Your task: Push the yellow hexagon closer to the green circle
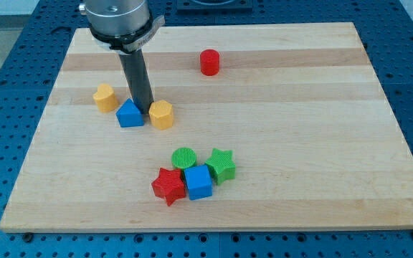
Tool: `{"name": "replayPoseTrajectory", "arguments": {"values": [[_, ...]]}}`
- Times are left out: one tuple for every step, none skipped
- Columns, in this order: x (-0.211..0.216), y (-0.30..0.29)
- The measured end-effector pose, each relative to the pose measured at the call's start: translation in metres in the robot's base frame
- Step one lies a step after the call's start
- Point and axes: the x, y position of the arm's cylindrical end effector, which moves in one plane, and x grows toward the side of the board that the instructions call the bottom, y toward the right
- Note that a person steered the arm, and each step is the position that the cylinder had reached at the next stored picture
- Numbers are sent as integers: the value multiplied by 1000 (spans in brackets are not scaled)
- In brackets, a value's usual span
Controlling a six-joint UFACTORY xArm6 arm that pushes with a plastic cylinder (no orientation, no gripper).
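The yellow hexagon (161, 114) sits left of the board's middle. The green circle (184, 157) lies below and slightly right of it, in a cluster near the view's bottom. My tip (145, 110) is down on the board in the narrow gap between the yellow hexagon on its right and a blue triangle-like block (129, 114) on its left, at their upper side. The rod (136, 75) rises from there to the arm's silver flange at the view's top.
A yellow block (105, 97) of rounded shape lies left of the blue one. A red cylinder (209, 62) stands near the top. A green star (222, 165), a blue cube (198, 182) and a red star (168, 185) crowd the green circle. The wooden board (321, 129) lies on a blue perforated table.
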Motion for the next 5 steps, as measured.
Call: {"name": "replayPoseTrajectory", "arguments": {"values": [[-5,6],[-5,30],[11,46],[32,46],[34,53]]}}
